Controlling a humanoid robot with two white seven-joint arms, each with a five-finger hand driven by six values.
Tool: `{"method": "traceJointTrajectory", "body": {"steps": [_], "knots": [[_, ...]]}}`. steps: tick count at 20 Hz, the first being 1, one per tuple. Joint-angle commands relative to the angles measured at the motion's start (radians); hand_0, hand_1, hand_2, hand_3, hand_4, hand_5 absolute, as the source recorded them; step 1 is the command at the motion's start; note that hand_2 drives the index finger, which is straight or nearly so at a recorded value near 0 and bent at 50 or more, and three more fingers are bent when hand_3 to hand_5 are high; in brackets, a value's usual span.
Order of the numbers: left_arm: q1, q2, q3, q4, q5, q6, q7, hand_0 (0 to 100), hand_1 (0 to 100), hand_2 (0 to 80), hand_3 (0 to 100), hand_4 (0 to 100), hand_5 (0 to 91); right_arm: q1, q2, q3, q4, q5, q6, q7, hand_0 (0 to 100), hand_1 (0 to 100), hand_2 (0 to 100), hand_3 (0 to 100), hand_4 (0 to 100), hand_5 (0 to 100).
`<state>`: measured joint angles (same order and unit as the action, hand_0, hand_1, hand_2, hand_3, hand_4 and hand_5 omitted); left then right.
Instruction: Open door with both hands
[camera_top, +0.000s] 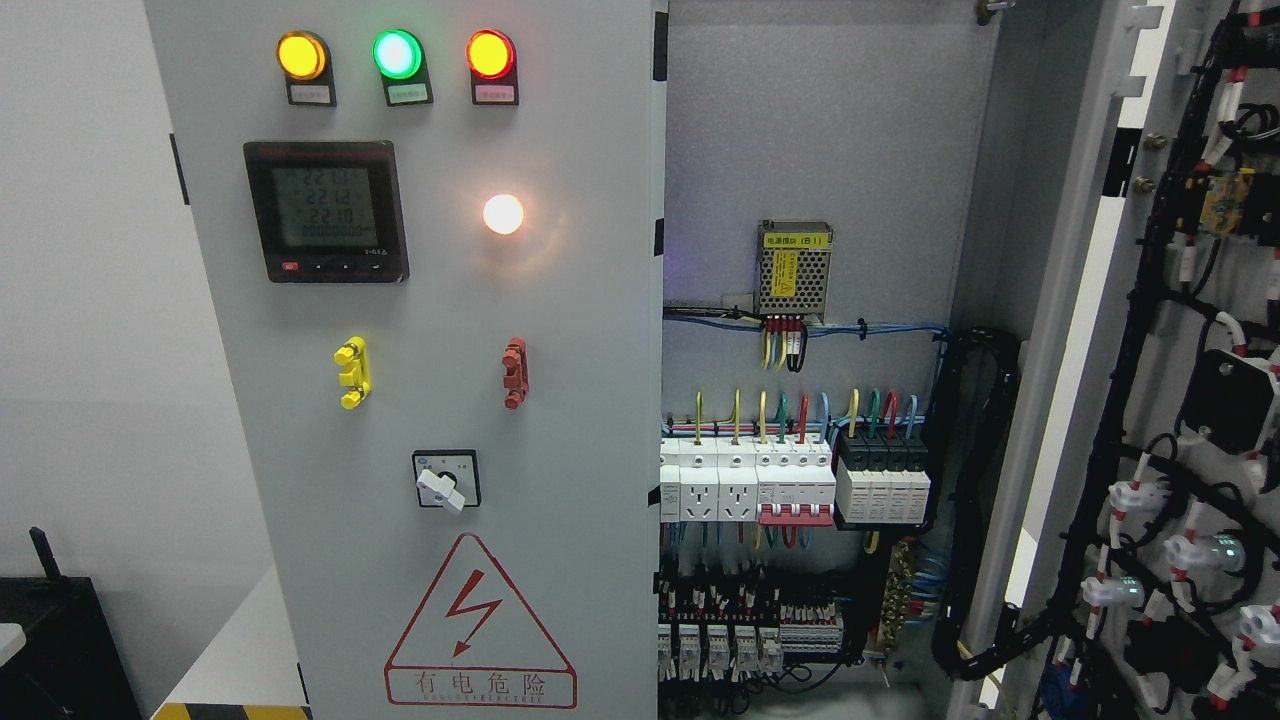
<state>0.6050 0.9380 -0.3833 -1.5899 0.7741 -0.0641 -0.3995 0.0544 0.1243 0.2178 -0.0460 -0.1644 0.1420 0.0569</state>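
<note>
1. Neither of my hands shows in my head view, so I cannot tell their state.
2. The right door (1180, 400) stands swung open, wiring on its inner face.
3. The left door (420, 400) is shut, lamps (396, 54) lit.
4. Breakers (790, 485) sit inside.

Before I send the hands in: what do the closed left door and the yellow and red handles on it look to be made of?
Left door: likely painted sheet metal, matte grey, with soft glare. Yellow handle and red handle: probably moulded plastic, solid colour, slight sheen. No hands in view.
</note>
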Motion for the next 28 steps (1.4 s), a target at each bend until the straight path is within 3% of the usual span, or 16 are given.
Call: {"method": "traceJointTrajectory", "body": {"steps": [1, 5, 9, 18, 23, 28], "knots": [[0.065, -0.209, 0.058, 0.270, -0.189, -0.013, -0.001, 0, 0, 0.0, 0, 0, 0.0, -0.001, 0.000, 0.000, 0.000, 0.000, 0.001, 0.000, 39, 0, 0, 0, 0, 0], [0.044, -0.342, 0.058, 0.399, -0.330, -0.017, -0.001, 0, 0, 0.0, 0, 0, 0.0, -0.001, 0.000, 0.000, 0.000, -0.001, 0.001, 0.000, 39, 0, 0, 0, 0, 0], [-0.121, -0.511, 0.058, 0.695, -0.469, -0.017, -0.001, 0, 0, 0.0, 0, 0, 0.0, 0.001, 0.000, 0.000, 0.000, 0.000, 0.001, 0.000, 39, 0, 0, 0, 0, 0], [-0.388, -0.775, 0.060, 1.234, -0.523, -0.017, 0.004, 0, 0, 0.0, 0, 0, 0.0, -0.001, 0.000, 0.000, 0.000, -0.001, 0.001, 0.000, 39, 0, 0, 0, 0, 0], [-0.418, -0.890, 0.063, 1.357, -0.521, -0.016, 0.013, 0, 0, 0.0, 0, 0, 0.0, -0.001, 0.000, 0.000, 0.000, 0.000, 0.001, 0.000, 39, 0, 0, 0, 0, 0], [-0.458, -0.953, 0.124, 1.426, -0.526, -0.002, 0.079, 0, 0, 0.0, 0, 0, 0.0, 0.001, 0.000, 0.000, 0.000, 0.000, 0.001, -0.002, 39, 0, 0, 0, 0, 0]]}}
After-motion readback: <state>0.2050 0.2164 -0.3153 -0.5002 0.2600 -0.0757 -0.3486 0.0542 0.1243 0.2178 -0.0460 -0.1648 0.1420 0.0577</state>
